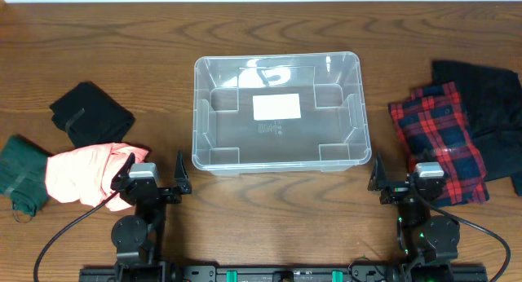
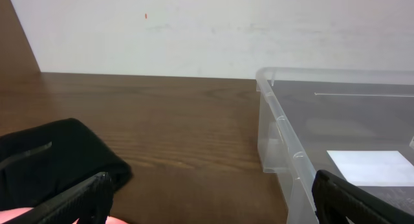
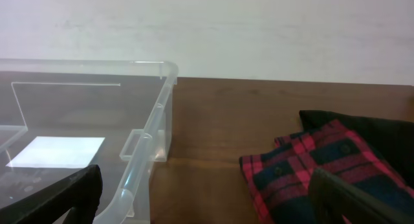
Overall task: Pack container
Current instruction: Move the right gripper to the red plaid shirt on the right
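A wooden table (image 1: 269, 29) is being viewed from above. At its far left, a dark green garment (image 1: 18, 172) is being overlapped by a salmon-pink garment (image 1: 81, 174). A left black garment (image 1: 91, 112) is being shown just behind them, towards the wall.

The left gripper (image 2: 210, 185) is being held raised at the near edge, just beside the pink garment. Its fingers (image 2: 71, 201) are being kept wide apart. In the overhead view its left finger is being seen over the pink cloth's edge, but contact cannot be told. In the left wrist view, the black cloth is being framed at the left and a container corner at the right.

The container (image 1: 204, 111) is being shown upright and open-topped in the middle of the table, between the two piles of clothing and farther back than both grippers. A white label (image 1: 277, 107) is being seen through its clear bottom.

The right gripper (image 3: 206, 185) is being held at the near edge, beside the container's right near corner. Its fingers (image 3: 58, 198) are likewise being kept wide apart. A red plaid garment (image 1: 440, 139) is being shown just to its right and behind it. That garment is being laid partly over a right black garment (image 1: 489, 103) at the table's far right.
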Robot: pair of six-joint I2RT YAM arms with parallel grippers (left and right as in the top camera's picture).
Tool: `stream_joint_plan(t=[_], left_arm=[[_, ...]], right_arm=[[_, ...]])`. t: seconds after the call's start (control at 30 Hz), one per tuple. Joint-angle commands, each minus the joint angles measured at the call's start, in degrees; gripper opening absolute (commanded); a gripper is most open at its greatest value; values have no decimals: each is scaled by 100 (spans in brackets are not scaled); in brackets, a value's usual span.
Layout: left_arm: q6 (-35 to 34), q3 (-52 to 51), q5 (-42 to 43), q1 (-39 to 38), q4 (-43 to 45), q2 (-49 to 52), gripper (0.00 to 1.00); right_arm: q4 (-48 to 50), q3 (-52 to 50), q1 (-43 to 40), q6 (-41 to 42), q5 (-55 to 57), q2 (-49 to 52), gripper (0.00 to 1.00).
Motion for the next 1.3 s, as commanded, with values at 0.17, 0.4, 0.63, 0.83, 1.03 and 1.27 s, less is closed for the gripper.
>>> stream_joint_plan(t=[0.17,0.4,0.63,0.83,1.03,1.27], left_arm=[[-4,-120,24,-13,-216,2,98],[-13,-120,24,-13,-205,9,98],[-1099,507,455,-13,-737,138,98],[-1165,2205,535,-11,-2035,1051,98],[-925,4006,382,-11,-3491,2702,98],[-901,5569,385,-11,-5064,4607,98]], right_arm=[[-9,-20,42,-85,-24,-31,99],[-7,-20,42,175,-168,-31,99],[-232,389,42,173,-114,114,99],[-1261,1725,39,173,531,1130,99],[-2524,3390,33,170,750,2918,99],[-4371,5121,-125,168,1034,5250,99]])
